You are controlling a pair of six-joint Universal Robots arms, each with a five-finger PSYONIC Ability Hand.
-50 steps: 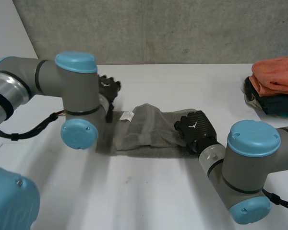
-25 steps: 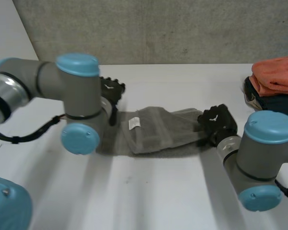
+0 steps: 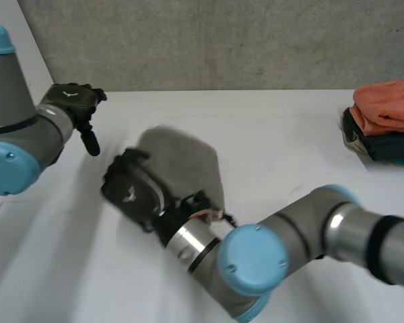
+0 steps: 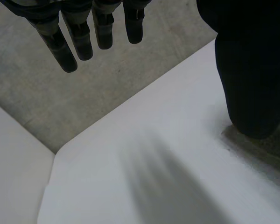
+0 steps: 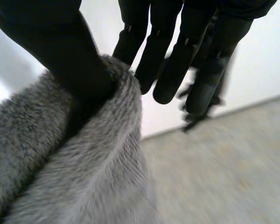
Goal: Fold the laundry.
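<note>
The right hand (image 3: 131, 192) is clamped on the grey towel (image 3: 185, 161). In the right wrist view the thumb (image 5: 60, 51) is pressed into the towel's fleecy, doubled edge, and the nearest of the fingers (image 5: 130, 42) is set against the far side, so the cloth is pinched rather than merely draped. The other fingers are left fairly straight beyond that edge.

The right arm is reached across to the left half of the white table (image 3: 283, 128), with the towel bunched over and behind the hand. Whether the towel is lifted clear of the table cannot be told. An edge grip like this is judged to serve carrying one side of the cloth over for a fold.

The left hand (image 3: 71, 101) is released. Its fingers (image 4: 77, 37) are straight with nothing held, and it is kept well apart from the towel, presumably to leave the crossing arm room.

A stack of folded laundry (image 3: 387, 118) is set at the table's far right — apparently the finished pile.
</note>
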